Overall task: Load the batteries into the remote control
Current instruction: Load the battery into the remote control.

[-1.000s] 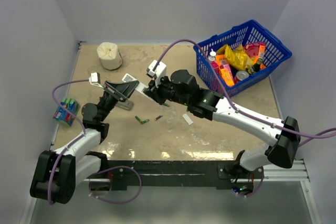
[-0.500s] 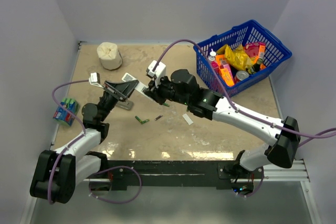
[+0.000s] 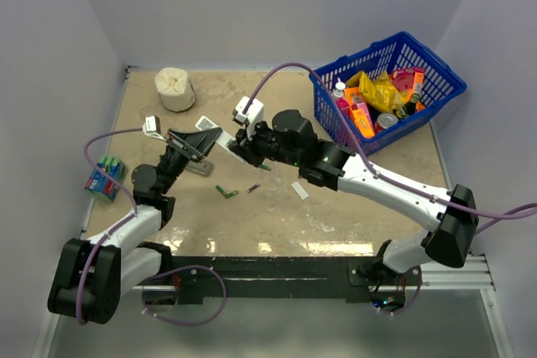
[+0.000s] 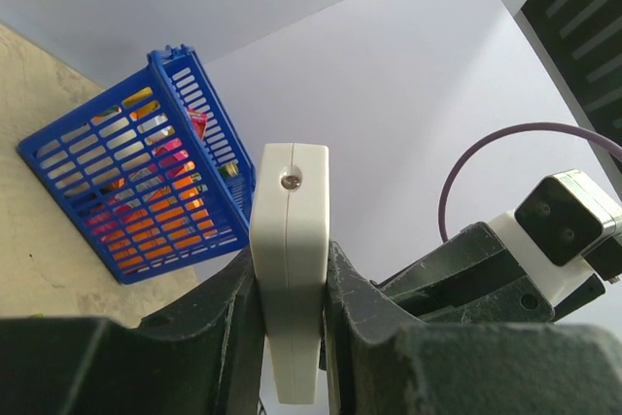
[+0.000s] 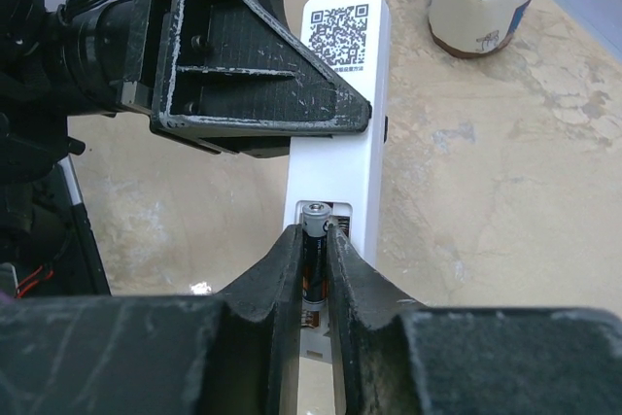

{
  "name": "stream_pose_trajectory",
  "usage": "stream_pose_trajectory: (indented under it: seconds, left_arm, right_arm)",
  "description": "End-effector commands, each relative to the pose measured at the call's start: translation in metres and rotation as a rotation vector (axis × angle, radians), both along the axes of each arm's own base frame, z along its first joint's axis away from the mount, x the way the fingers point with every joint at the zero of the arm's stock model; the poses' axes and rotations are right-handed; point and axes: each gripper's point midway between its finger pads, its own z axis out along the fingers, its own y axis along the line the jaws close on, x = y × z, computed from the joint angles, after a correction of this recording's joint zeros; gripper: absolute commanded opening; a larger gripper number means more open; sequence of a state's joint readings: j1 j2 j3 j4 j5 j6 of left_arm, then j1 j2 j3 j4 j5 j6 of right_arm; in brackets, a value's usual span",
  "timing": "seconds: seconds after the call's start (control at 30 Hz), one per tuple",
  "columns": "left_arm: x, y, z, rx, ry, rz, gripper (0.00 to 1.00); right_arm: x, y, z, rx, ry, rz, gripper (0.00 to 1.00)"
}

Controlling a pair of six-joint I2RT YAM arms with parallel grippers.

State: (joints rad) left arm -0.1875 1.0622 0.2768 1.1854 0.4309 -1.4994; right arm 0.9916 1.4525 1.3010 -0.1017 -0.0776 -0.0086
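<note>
Grips the remote control [image 5: 340, 133] by its front and back faces in the left gripper [image 4: 290, 289], raised off the table [image 3: 336, 207]. Pinches a dark battery [image 5: 313, 240] in the right gripper [image 5: 313, 264], right over the remote's open compartment, just below the left fingers [image 5: 243, 85].

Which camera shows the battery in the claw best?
The right wrist view: the dark battery is held close up in the right claw, at the open slot of the white remote. In the top view it is lost under the claw. The left wrist view shows only the remote's end, no battery.
</note>
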Motion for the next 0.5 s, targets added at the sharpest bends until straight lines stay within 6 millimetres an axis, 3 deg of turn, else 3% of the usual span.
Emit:
stream_pose_trajectory:
  seconds: [0.0, 0.47]
  left_arm:
    - [-0.0121, 0.0026, 0.0377, -0.062, -0.128, 0.004, 0.0]
    - [-0.0099, 0.0014, 0.0351, -0.064, -0.115, 0.001, 0.0]
  right_arm:
    - [-0.003, 0.004, -0.009, -0.025, 0.016, 0.032, 0.18]
    - [-0.0059, 0.0027, -0.014, -0.031, 0.038, 0.037, 0.2]
